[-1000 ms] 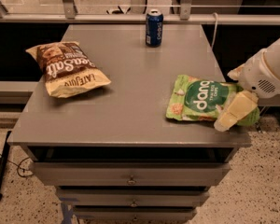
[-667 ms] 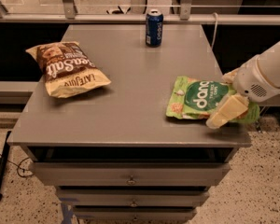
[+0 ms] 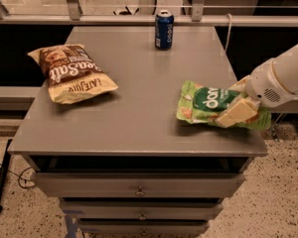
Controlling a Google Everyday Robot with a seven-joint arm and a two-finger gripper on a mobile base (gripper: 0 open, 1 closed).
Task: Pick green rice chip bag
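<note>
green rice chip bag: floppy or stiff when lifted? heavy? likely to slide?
Likely floppy: the green rice chip bag lies flat and crinkled, so it may sag from a pinched edge. Probably light for its size, as it looks thin. A push may slide it on the smooth table. The hand sits over its image-right half.

The green rice chip bag shows "dang" in white on a dark green round logo beside the gripper lying on its right half, the brown bag reads "Sea Salt" and, upside down, "LATE JULY", and the blue can has lettering too small to read.
</note>
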